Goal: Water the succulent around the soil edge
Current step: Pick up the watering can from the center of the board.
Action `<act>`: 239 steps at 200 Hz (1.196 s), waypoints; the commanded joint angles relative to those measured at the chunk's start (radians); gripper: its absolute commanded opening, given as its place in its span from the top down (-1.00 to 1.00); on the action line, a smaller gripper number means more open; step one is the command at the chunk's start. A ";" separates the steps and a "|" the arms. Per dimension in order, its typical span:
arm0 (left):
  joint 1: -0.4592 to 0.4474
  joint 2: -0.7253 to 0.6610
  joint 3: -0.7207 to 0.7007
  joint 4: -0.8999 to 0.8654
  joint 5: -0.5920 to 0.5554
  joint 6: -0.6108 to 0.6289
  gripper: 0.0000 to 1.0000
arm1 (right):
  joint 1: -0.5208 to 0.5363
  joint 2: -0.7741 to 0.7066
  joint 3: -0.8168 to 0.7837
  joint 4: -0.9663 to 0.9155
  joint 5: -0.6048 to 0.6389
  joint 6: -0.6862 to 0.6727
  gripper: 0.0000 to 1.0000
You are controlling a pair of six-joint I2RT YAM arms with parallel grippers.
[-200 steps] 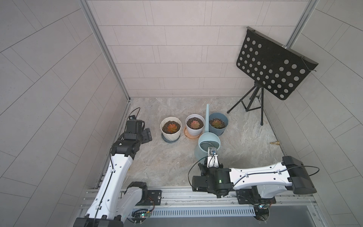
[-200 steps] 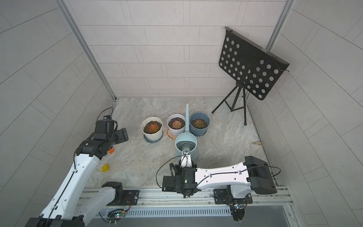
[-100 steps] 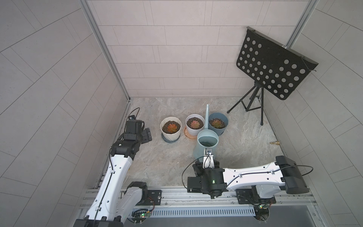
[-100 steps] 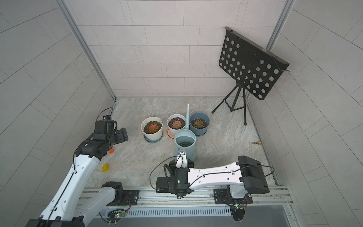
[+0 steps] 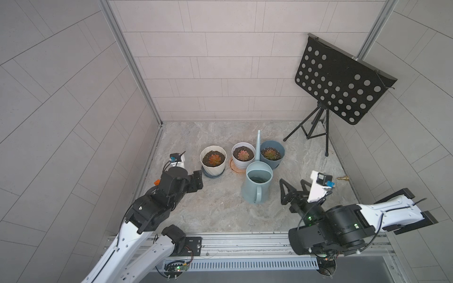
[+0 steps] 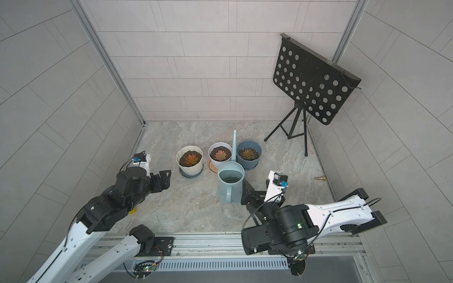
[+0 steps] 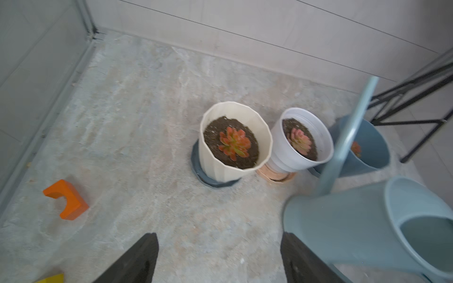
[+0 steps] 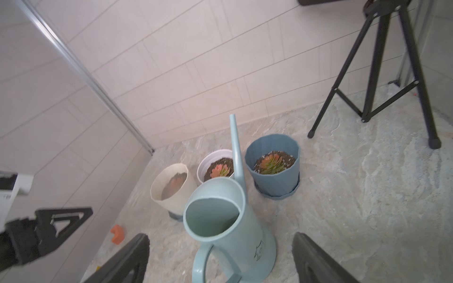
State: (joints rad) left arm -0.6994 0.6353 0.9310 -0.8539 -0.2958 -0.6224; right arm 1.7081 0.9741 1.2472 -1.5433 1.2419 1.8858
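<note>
A pale blue watering can (image 5: 257,186) (image 8: 228,220) stands upright on the stone floor, handle toward the front rail. Its long spout (image 5: 257,144) rises between the white pot (image 5: 243,156) and the blue pot (image 5: 272,154). A cream pot (image 5: 212,161) stands left of them. Each holds a reddish succulent (image 7: 234,143) in dark soil. My right gripper (image 5: 293,190) (image 8: 220,235) is open just right of the can's handle and holds nothing. My left gripper (image 5: 197,182) (image 7: 219,235) is open and empty, in front of the cream pot.
A black perforated music stand (image 5: 343,88) on a tripod (image 5: 316,129) fills the back right corner. An orange block (image 7: 66,199) and a yellow piece (image 6: 132,210) lie by the left wall. A brass fitting (image 5: 343,177) lies at the right wall.
My right gripper was shut at the can's handle; it has opened, let go and swung away to the right. The can stays upright. The left arm has moved too, and its wrist has turned.
</note>
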 commanded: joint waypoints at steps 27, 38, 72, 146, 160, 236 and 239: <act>-0.725 0.195 0.049 -0.156 -0.601 -0.469 -0.71 | -0.129 -0.173 -0.038 -0.130 0.144 -0.265 -0.95; -0.893 0.336 0.119 -0.216 -0.704 -0.578 -0.73 | -0.190 -0.226 -0.051 -0.063 0.143 -0.367 -0.95; -1.090 0.629 0.248 -0.363 -0.823 -0.887 -0.78 | -0.229 -0.385 -0.103 0.117 0.132 -0.604 -0.98; -1.109 0.796 0.253 -0.225 -0.901 -1.065 -0.81 | -0.254 -0.443 -0.117 0.124 0.125 -0.629 -1.00; -1.073 0.789 0.213 -0.098 -0.869 -0.999 -0.81 | -0.255 -0.446 -0.116 0.125 0.127 -0.635 -1.00; -0.928 0.874 0.162 0.306 -0.687 -0.725 -0.82 | -0.269 -0.475 -0.089 0.125 0.141 -0.681 -0.99; -0.924 0.880 0.163 0.315 -0.680 -0.717 -0.82 | -0.269 -0.476 -0.090 0.125 0.141 -0.682 -1.00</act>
State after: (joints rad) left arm -1.6489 1.4742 1.0931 -0.6621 -1.0367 -1.4437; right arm 1.4460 0.5102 1.1370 -1.4094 1.3552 1.2304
